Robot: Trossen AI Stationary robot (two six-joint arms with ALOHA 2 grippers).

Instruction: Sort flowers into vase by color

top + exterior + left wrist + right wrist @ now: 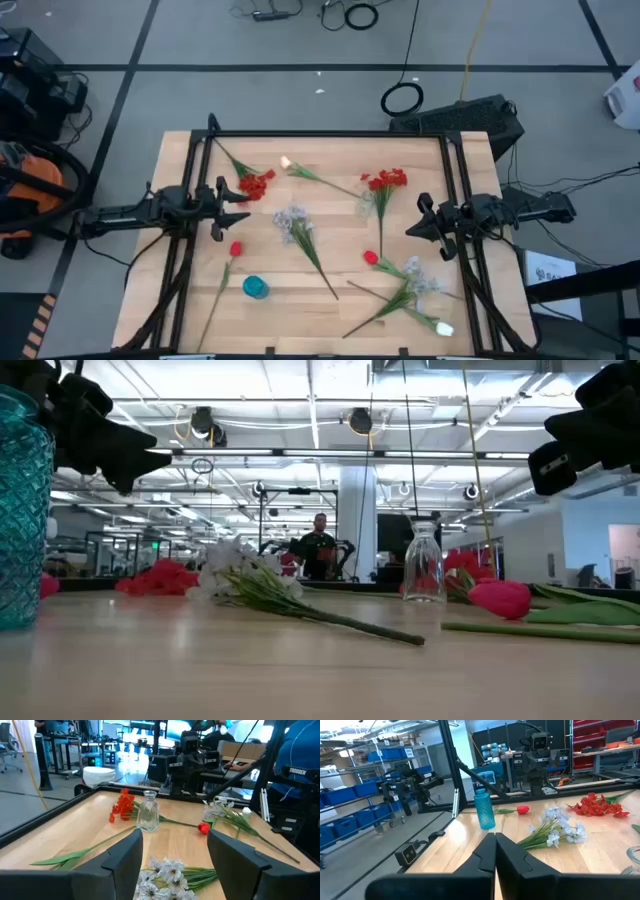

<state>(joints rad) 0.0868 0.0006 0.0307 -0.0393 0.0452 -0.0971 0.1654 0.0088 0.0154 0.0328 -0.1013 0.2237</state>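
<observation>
Pale wood counter (330, 300), flowers (296, 224) all lying loose across it, none sorted yet; blue vase (255, 287) near front, clear vase (148, 812) mid-counter; left tool (238, 207) spread wide, empty, hovering; right tool (412, 228) clenched, holding nothing, prob. waiting.

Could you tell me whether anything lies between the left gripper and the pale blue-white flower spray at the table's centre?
Nothing visible does. The open left gripper faces the pale blue-white flower spray across bare wooden table; the red blossom cluster lies off to one side.
</observation>
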